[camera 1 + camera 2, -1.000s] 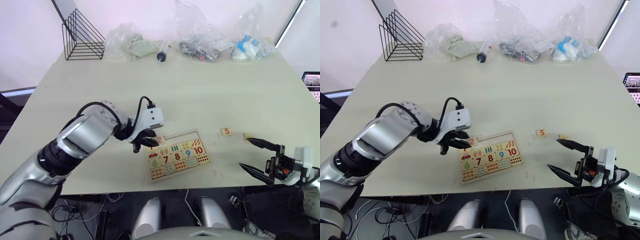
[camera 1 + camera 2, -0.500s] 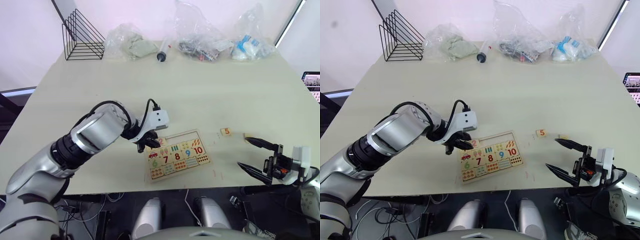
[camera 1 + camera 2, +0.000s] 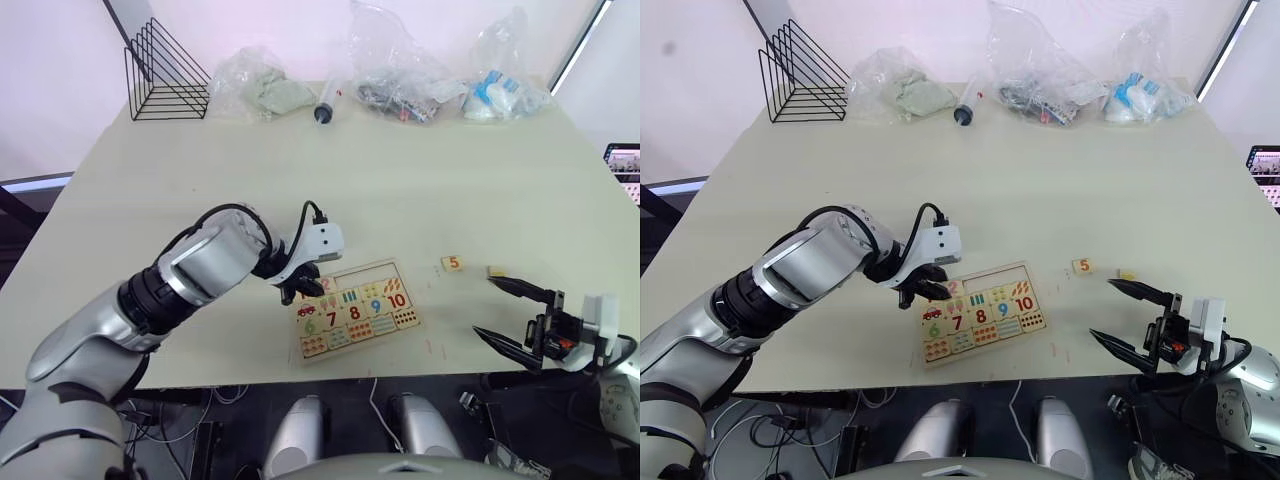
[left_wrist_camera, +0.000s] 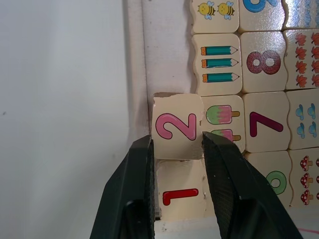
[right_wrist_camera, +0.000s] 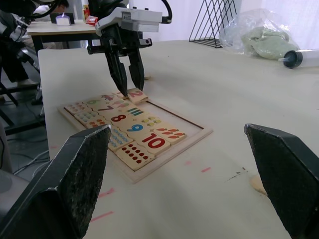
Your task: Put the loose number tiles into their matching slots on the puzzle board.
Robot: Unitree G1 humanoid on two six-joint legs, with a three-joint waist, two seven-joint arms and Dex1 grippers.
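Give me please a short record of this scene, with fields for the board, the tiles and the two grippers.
board: puzzle board flat on the table
tile in hand: pink 2 tile between the left gripper fingers, over the top row beside the red 1 tile, tilted, not flat yet
loose tiles: orange 5 tile on the table, right of the board
right gripper: open, holding nothing

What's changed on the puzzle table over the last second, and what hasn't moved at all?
The left gripper has moved a little further over the puzzle board, carrying the pink 2 tile to the top row beside the red 1 tile; its fingers stay closed on the tile. The board, the orange 5 tile on the table and the open right gripper stayed as they were.
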